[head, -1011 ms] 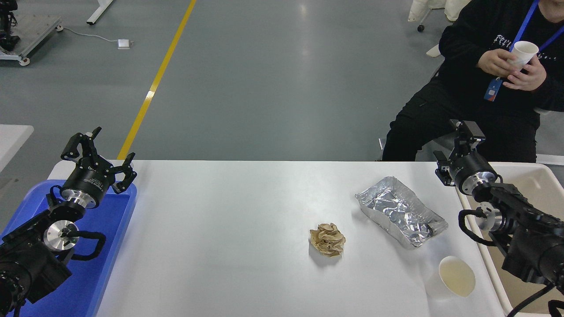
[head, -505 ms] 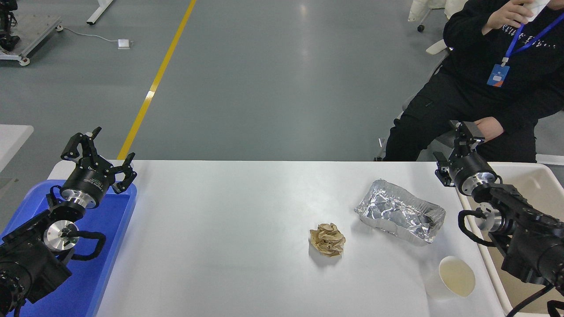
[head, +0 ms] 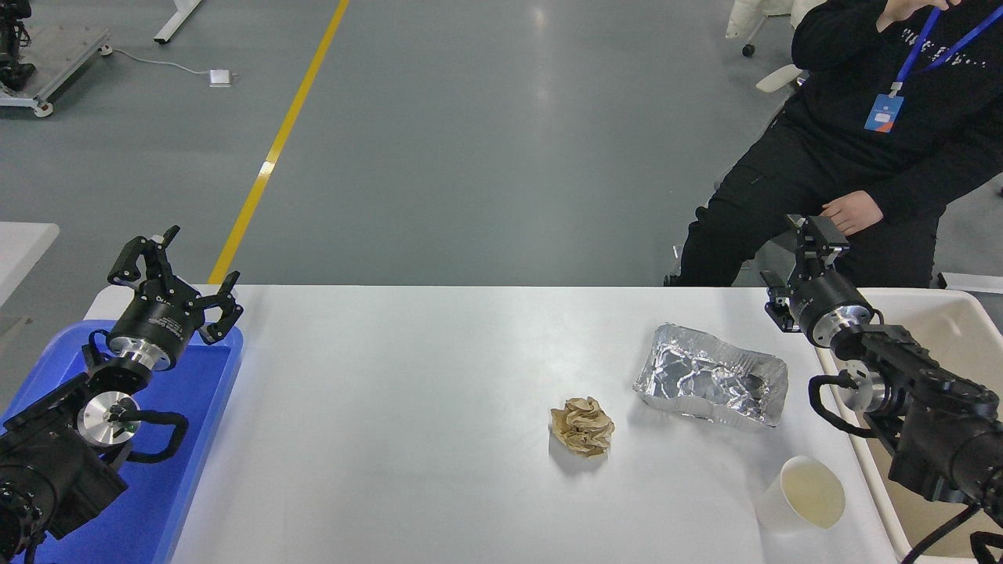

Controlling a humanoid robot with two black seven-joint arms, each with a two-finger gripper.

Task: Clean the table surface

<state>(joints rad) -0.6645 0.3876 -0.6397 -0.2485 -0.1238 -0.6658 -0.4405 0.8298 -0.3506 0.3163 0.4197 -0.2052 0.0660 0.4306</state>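
Observation:
The table surface (head: 407, 407) is a wide white top. On its right half lie a crumpled brown paper ball (head: 582, 426), a dented foil tray (head: 711, 384) lying flat, and a white paper cup (head: 805, 493) lying near the front right corner. My right gripper (head: 793, 262) is open at the table's far right edge, just right of the foil tray and apart from it. My left gripper (head: 184, 262) stays parked, open, over the blue tray (head: 196, 439) at the left.
A beige bin (head: 960, 325) stands beside the table's right edge, under my right arm. A person in black (head: 862, 157) sits past the far right corner, one hand (head: 850, 213) resting on a knee close behind my right gripper.
The foil tray has turned slightly where it lies. My right gripper moved a little left and away. The person raised the cup out of view.

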